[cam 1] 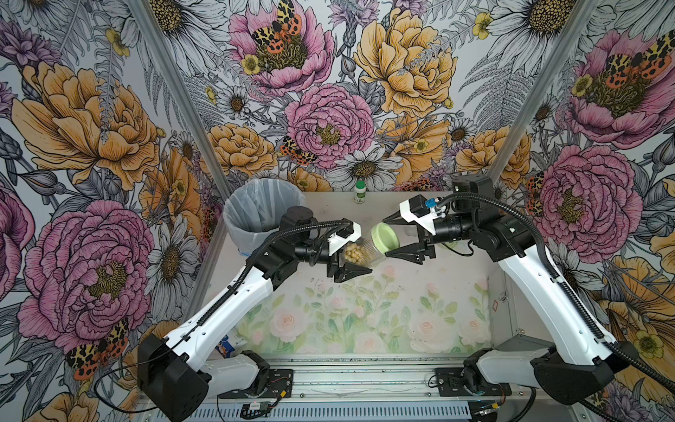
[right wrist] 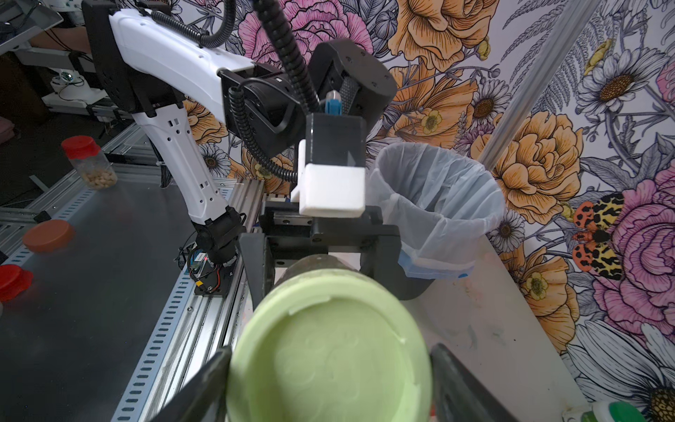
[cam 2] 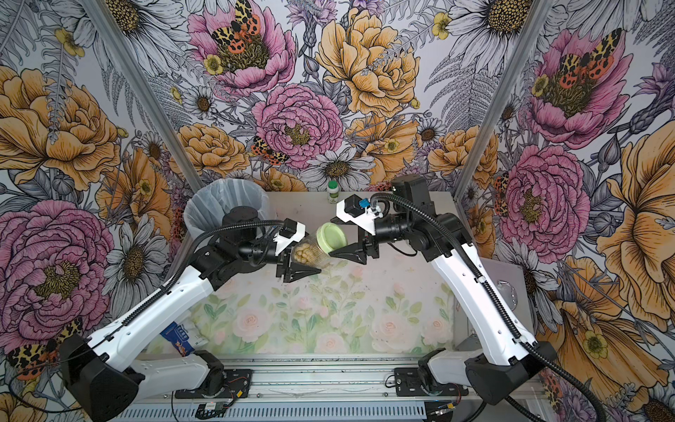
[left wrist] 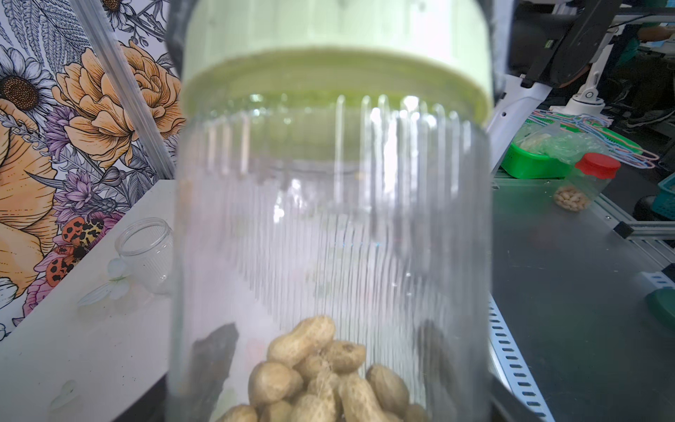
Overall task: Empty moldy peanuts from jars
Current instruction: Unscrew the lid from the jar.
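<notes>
Standing behind held jar (cam 1: 369,255) and lid (cam 1: 385,237), lined bin (cam 1: 255,204), white bottle (cam 1: 359,192)

Cell walls: three panels of bold floral wallpaper (cam 1: 328,120) with pink and orange peonies, daisies and spotted moths. Bare aluminium corner posts (cam 1: 174,91) at the panel joints. White tabletop (cam 1: 365,321) with faded rose-and-leaf print, scuffed toward the back. Slotted aluminium rail (cam 1: 365,376) along the front edge. Dark grey metal bench (right wrist: 91,292) outside the cell. Light even, diffuse.
</notes>
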`<state>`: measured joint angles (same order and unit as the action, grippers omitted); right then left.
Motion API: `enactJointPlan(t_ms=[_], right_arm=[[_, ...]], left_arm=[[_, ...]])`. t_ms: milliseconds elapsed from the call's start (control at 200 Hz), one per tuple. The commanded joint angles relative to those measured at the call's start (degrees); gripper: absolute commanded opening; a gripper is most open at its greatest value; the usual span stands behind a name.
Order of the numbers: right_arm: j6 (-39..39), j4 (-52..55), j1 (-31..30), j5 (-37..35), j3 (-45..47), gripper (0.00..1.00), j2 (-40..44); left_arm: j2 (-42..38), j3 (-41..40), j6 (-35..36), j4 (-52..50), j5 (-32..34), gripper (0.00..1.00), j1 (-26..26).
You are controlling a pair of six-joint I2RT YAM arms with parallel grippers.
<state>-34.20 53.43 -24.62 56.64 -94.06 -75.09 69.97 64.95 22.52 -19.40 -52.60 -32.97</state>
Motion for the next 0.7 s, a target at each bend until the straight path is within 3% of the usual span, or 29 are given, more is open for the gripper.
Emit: enactJointPlan(t_ms=[0,345,696], right_arm=[[-4.87,-3.15,1.56,-1.31,-1.14,0.8,0.56],[-4.74,-3.23,1.42,1.88,-1.65,0.82,0.74],[-2.89,-3.23,0.14,-0.02,-2.09,0.87,0.21]], left_arm=[[-0.19,1.78,-1.3,-2.05,-4.91,0.14,0.62],[-0.06,1.84,-1.01,-2.05,-4.93,0.14,0.63],[-0.45,1.81,-0.26,-2.04,-5.3,0.12,0.45]])
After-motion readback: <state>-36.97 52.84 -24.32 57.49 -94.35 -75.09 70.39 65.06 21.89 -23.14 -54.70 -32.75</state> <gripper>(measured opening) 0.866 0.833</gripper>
